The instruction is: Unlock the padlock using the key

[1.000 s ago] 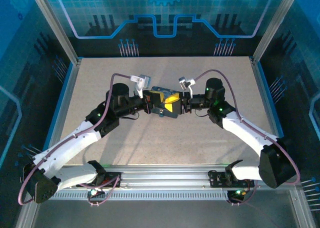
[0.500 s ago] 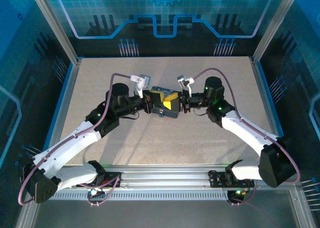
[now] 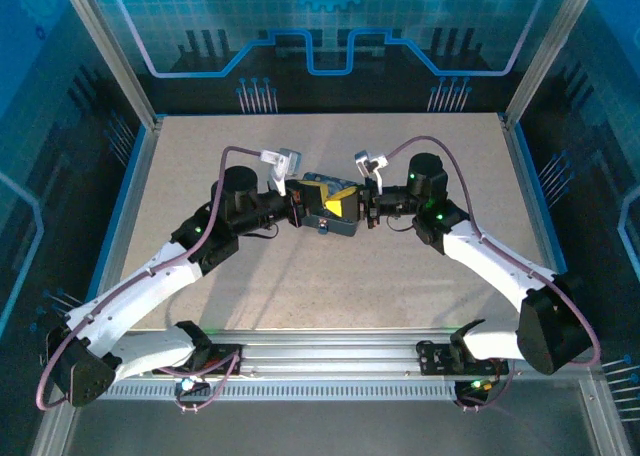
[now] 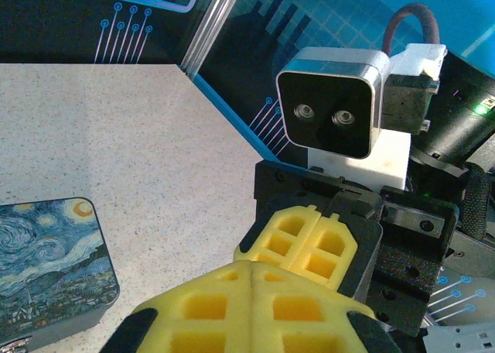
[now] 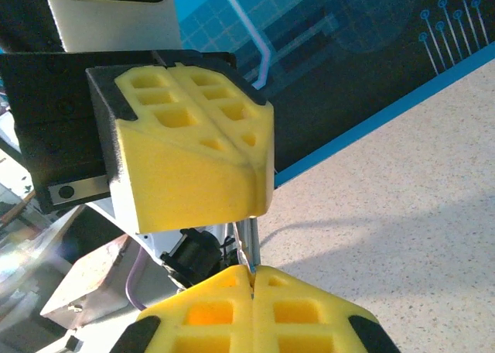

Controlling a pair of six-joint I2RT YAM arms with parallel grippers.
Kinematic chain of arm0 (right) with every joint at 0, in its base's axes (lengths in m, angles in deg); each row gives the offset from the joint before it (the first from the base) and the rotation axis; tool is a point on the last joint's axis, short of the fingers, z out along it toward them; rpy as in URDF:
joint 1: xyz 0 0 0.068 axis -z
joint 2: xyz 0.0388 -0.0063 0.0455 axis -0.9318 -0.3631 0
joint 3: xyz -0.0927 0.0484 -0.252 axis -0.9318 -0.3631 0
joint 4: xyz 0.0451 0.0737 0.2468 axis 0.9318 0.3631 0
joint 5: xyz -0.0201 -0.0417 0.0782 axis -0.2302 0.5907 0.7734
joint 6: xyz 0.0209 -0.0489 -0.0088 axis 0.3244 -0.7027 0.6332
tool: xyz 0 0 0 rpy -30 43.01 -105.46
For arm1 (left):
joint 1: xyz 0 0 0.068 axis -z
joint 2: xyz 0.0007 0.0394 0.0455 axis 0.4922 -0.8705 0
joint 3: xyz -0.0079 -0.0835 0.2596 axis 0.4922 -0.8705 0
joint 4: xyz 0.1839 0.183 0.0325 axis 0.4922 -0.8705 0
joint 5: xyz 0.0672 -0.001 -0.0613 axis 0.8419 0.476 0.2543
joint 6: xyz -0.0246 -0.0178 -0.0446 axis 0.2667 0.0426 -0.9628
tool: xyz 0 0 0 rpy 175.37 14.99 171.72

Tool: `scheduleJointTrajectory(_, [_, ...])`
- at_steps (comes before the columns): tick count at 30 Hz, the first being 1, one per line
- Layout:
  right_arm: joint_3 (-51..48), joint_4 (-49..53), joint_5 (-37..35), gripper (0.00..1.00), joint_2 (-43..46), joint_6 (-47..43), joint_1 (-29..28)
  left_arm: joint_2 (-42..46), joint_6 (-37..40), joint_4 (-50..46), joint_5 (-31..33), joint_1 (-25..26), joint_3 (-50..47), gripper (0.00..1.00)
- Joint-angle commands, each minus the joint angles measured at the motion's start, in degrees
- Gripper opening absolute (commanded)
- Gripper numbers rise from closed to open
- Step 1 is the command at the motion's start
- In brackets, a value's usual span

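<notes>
Where the two arms meet, a little above the middle of the top view, both sets of yellow foam pads hang over the painted night-sky tin [image 4: 46,268], which lies flat on the speckled table [image 3: 300,276].

From the right wrist, the right gripper [image 5: 251,291] sits at the bottom of the frame with its pads pressed together. A silvery stem [image 5: 248,245] rises out of their seam toward the left gripper [image 5: 232,148], which fills the upper left of that frame, its pads also closed with no gap between them.

The stem is the only piece of metal I can make out. It is too small for me to say whether it is the padlock's shackle or the key. I cannot tell what, if anything, the left pads hold.

I'd judge both pieces to be very light, stiff and smooth, and likely to swivel or slide in soft foam under any twist. The padlock is best pinched across the flat faces of its body, with the keyway left clear. The key should be held at its head, with the blade free and in line with the keyway.
</notes>
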Motion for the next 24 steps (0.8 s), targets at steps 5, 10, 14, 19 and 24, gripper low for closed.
scheduleJointTrajectory(5, [2.37, 9.98, -3.27, 0.00, 0.93, -5.40, -0.20, 2.33, 0.91, -1.58, 2.05, -1.27, -0.35, 0.62])
scheduleJointTrajectory(10, [2.56, 15.71, -6.36, 0.00, -0.57, -7.27, 1.52, 4.89, 0.82, -4.33, 7.00, -2.53, -2.90, 0.87])
scheduleJointTrajectory(14, [3.11, 20.11, -10.50, 0.00, -3.76, -8.45, 2.80, 5.61, 0.72, -6.47, 10.93, -3.08, -6.39, 0.93])
scheduleJointTrajectory(19, [4.37, 21.75, -13.89, 0.00, -8.96, -8.22, 4.39, 4.84, -0.75, -6.05, 12.73, -3.45, -11.68, 0.96])
scheduleJointTrajectory(24, [6.69, 22.12, -17.34, 0.00, -14.71, -8.23, 5.05, 2.12, -3.09, -2.51, 12.50, -4.25, -16.84, 0.97])
